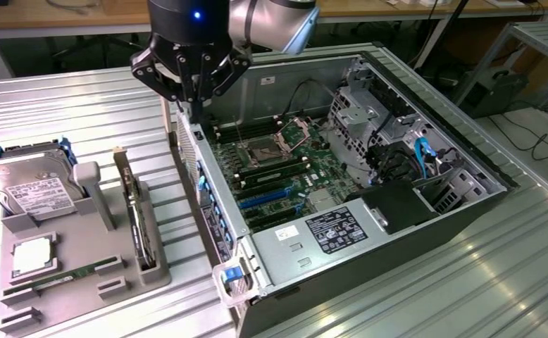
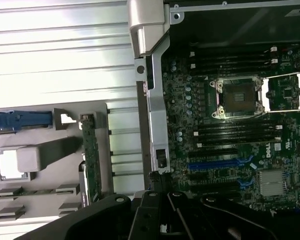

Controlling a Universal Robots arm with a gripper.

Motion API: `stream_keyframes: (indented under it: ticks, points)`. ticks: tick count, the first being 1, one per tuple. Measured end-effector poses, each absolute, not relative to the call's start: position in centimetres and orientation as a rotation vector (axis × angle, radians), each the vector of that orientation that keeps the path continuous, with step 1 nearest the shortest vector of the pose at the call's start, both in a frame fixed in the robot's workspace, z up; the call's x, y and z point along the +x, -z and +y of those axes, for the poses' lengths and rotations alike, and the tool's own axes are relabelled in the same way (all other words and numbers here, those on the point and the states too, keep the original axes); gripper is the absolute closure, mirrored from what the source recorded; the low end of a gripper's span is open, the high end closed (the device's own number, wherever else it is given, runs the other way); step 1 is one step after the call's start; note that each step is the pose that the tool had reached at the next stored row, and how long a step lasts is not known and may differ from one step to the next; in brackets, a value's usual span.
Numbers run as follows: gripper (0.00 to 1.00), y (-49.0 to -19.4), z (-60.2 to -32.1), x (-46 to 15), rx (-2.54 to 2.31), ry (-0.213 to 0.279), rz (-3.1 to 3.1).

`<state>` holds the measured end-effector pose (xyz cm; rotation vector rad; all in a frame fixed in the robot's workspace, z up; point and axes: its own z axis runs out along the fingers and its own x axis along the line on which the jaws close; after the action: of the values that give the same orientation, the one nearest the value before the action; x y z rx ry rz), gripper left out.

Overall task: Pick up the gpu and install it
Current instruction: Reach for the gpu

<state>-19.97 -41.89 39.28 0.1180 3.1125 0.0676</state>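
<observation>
The gpu (image 1: 139,218) stands on its long edge in a slot of the grey holder (image 1: 77,296), a thin card with a pale bracket at its far end, left of the open computer case (image 1: 284,74) in the exterior view. The wrist view shows the same gpu (image 2: 92,160) as a narrow green strip. My gripper (image 1: 193,107) hangs shut above the far end of the case's left wall, up and to the right of the card in the exterior view, with nothing between its fingers. In the wrist view my gripper (image 2: 159,192) sits over the case's metal edge.
The holder also carries a silver hard drive (image 1: 29,189), a processor chip (image 1: 32,253) and a green RAM stick (image 1: 65,276). Inside the case lie the motherboard (image 1: 288,179), blue card slots (image 1: 263,198) and a power supply (image 1: 335,232). Ribbed metal table (image 1: 462,282) surrounds everything.
</observation>
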Motion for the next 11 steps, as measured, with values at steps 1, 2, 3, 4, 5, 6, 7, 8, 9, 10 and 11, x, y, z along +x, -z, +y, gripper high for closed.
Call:
stream_keyframes:
  ticks: [1, 2, 3, 4, 5, 6, 7, 8, 9, 10, 11]
  points:
    - [0.89, -39.27, -41.93, -20.01, 0.118, -0.068, 3.112]
    - [0.89, -39.27, -41.96, -20.04, 0.118, -0.068, 3.113]
    - [0.89, -39.27, -42.00, -20.07, 0.118, -0.068, 3.112]
    - [0.89, -39.27, -42.03, -20.10, 0.118, -0.068, 3.112]
    - [0.89, -39.27, -42.06, -20.15, 0.118, -0.068, 3.112]
    - [0.89, -39.27, -42.09, -20.18, 0.118, -0.068, 3.112]
    - [0.89, -39.26, -42.12, -20.21, 0.118, -0.068, 3.112]
    - [0.89, -39.26, -42.15, -20.24, 0.118, -0.068, 3.113]
    - [0.89, -39.26, -42.18, -20.27, 0.118, -0.068, 3.112]
    - [0.89, -39.26, -42.21, -20.30, 0.118, -0.068, 3.113]
    - [0.89, -39.26, -42.24, -20.33, 0.118, -0.068, 3.112]
